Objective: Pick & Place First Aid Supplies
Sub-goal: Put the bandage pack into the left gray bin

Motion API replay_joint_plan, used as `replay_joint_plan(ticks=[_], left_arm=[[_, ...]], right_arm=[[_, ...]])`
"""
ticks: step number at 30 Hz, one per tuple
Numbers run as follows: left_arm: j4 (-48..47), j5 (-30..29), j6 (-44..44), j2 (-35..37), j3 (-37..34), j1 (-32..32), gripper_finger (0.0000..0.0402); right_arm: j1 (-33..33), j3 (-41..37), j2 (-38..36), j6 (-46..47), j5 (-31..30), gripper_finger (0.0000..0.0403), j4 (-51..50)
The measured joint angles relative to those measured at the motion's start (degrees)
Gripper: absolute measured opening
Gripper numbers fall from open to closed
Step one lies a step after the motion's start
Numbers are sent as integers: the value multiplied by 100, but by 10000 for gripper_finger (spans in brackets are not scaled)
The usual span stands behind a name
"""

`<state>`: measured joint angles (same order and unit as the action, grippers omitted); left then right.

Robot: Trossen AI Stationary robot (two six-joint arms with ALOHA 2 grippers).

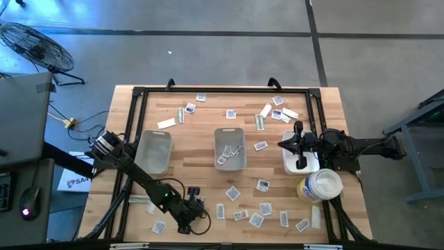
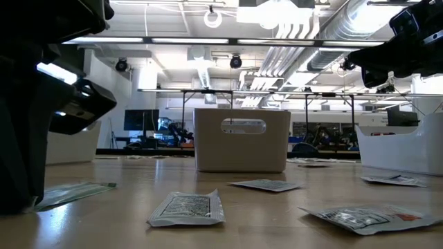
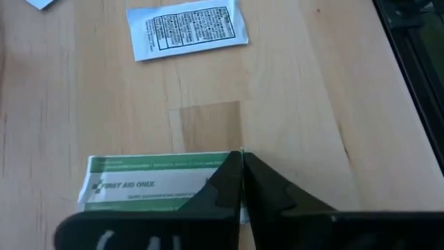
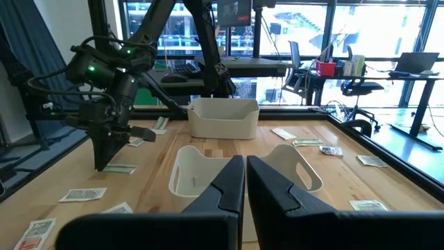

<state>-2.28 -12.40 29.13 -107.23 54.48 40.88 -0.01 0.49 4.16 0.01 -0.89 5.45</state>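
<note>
Most of the job is still ahead. In the high view, the grey tray (image 1: 229,148) at the centre of the table (image 1: 208,118) holds only a few packets, while the grey tray (image 1: 155,151) to its left looks empty. Many first aid packets (image 1: 263,208) lie scattered across the lower middle and lower right of the frame, and more sit along the top edge.

The left gripper (image 3: 241,182) is down at the lower left of the table, its jaws clenched on the end of a green-and-white strip packet (image 3: 149,183) that lies flat on the wood; a printed white sachet (image 3: 187,29) lies apart from it. Judging by this, one pick is just being made.

The right gripper (image 4: 245,182) waits with jaws clenched, holding nothing, over the white tray (image 1: 292,165) at the right, beside the round tub (image 1: 320,186).
</note>
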Motion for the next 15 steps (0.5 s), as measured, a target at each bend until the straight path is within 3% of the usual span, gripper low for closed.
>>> replay_joint_plan(ticks=[15], left_arm=[[-1470, -629, -384, 1352, -39, 0, 1]], right_arm=[[0, 0, -1, -1, -1, 12, 0]])
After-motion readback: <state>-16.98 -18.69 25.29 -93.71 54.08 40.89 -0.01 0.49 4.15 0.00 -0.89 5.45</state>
